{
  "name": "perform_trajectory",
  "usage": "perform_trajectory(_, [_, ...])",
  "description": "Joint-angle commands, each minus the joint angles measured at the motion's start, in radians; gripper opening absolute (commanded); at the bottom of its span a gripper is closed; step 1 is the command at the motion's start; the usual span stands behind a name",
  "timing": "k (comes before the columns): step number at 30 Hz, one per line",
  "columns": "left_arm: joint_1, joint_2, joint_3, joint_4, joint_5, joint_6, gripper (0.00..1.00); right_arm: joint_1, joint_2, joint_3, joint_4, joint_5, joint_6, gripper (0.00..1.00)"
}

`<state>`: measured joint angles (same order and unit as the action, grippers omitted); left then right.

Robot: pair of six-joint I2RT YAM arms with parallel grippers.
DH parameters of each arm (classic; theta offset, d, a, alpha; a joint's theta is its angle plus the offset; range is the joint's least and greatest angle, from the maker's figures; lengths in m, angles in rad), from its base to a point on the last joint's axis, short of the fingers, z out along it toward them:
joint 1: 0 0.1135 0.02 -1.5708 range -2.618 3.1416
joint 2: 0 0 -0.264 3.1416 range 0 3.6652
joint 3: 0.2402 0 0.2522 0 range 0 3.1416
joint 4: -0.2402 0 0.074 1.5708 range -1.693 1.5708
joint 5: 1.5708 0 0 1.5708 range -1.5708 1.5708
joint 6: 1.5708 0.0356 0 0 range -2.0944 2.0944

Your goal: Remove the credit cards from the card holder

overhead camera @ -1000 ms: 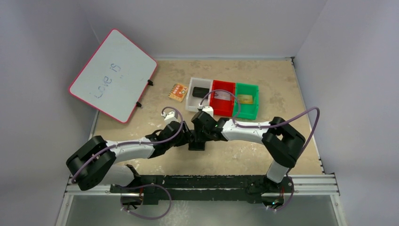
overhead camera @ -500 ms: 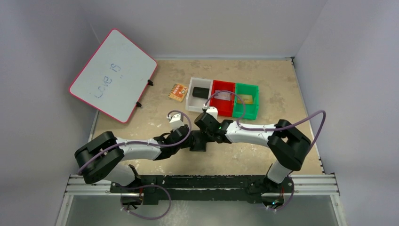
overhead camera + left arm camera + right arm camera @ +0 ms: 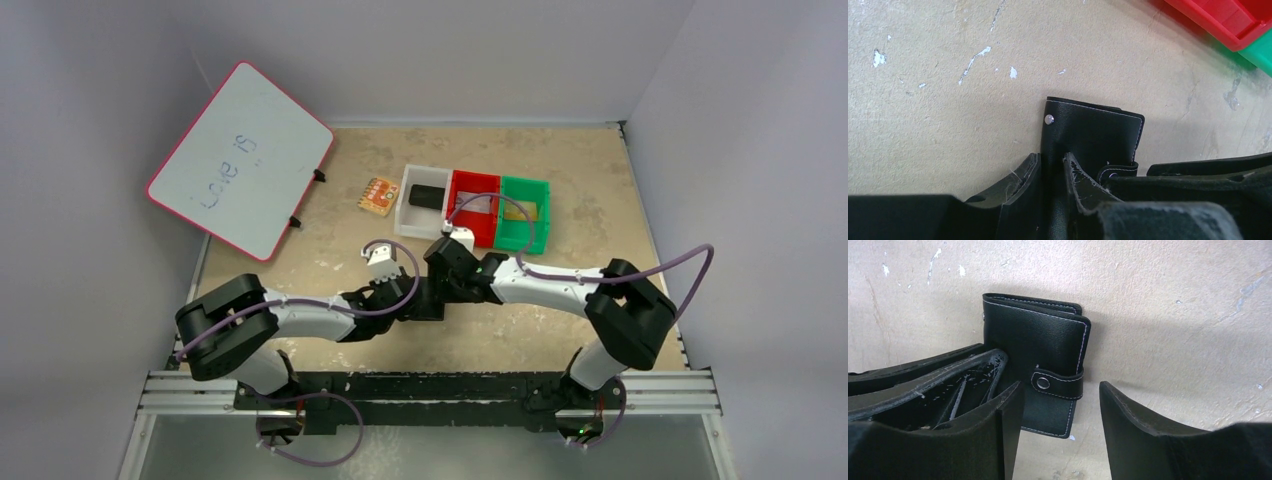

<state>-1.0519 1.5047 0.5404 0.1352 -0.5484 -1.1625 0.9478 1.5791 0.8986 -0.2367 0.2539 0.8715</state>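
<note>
The card holder (image 3: pixel 424 305) is a black wallet, folded shut with its strap snapped, lying on the table between both grippers. My left gripper (image 3: pixel 1052 167) is shut on its near edge (image 3: pixel 1088 135). My right gripper (image 3: pixel 1060 392) is open, its jaws straddling the strap end of the holder (image 3: pixel 1033 335), with no grip. In the top view the left gripper (image 3: pixel 403 305) and right gripper (image 3: pixel 442 290) meet at the holder. A silver-grey card (image 3: pixel 478 205) lies in the red bin (image 3: pixel 474 180) and a gold-tan card (image 3: pixel 519 210) in the green bin (image 3: pixel 526 185).
A white bin (image 3: pixel 410 222) holds a plain black block (image 3: pixel 427 195). An orange patterned square (image 3: pixel 378 194) lies left of it. A pink-rimmed whiteboard (image 3: pixel 240 160) leans at the back left. Grey walls enclose the table. The red bin's corner shows in the left wrist view (image 3: pixel 1228 20).
Both arms have shifted slightly to the right, elbows moving right and wrists staying about as far apart over the card holder. The holder has shifted slightly right and stays on the table.
</note>
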Motion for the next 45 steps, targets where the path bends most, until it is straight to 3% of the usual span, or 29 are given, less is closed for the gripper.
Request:
perform_trajectory(1, [-0.014,0.054,-0.022,-0.183,0.051,0.007,0.15,0.009,0.003,0.044,-0.076,0.052,0.028,0.59])
perform_trajectory(11, [-0.019,0.039,-0.022,-0.189,0.042,0.006,0.13,0.025,0.101,0.139,-0.07,0.057,0.01,0.57])
perform_trajectory(13, [-0.02,0.036,-0.024,-0.19,0.04,0.004,0.12,0.026,0.114,0.144,-0.106,0.073,0.037,0.53])
perform_trajectory(16, [-0.02,0.038,-0.026,-0.213,0.015,-0.014,0.11,0.025,0.133,0.146,-0.156,0.091,0.042,0.38])
perform_trajectory(20, [-0.019,0.041,-0.03,-0.287,-0.043,-0.064,0.09,0.024,0.102,0.108,-0.183,0.113,0.058,0.31])
perform_trajectory(23, [-0.02,0.061,-0.037,-0.293,-0.051,-0.086,0.05,-0.02,0.014,0.013,-0.089,0.044,0.03,0.27])
perform_trajectory(26, [-0.02,0.096,-0.023,-0.315,-0.06,-0.104,0.0,-0.116,-0.09,-0.136,0.147,-0.174,-0.007,0.18])
perform_trajectory(30, [-0.02,0.115,-0.022,-0.32,-0.066,-0.118,0.0,-0.217,-0.197,-0.273,0.371,-0.372,-0.017,0.18])
perform_trajectory(35, [-0.02,0.101,-0.02,-0.324,-0.074,-0.121,0.0,-0.305,-0.251,-0.365,0.44,-0.469,-0.014,0.15])
perform_trajectory(39, [-0.02,0.088,-0.014,-0.302,-0.064,-0.093,0.0,-0.321,-0.265,-0.343,0.38,-0.392,-0.062,0.24])
perform_trajectory(45, [-0.02,0.046,-0.009,-0.243,-0.028,-0.058,0.0,-0.177,-0.233,-0.167,0.151,-0.144,-0.067,0.38])
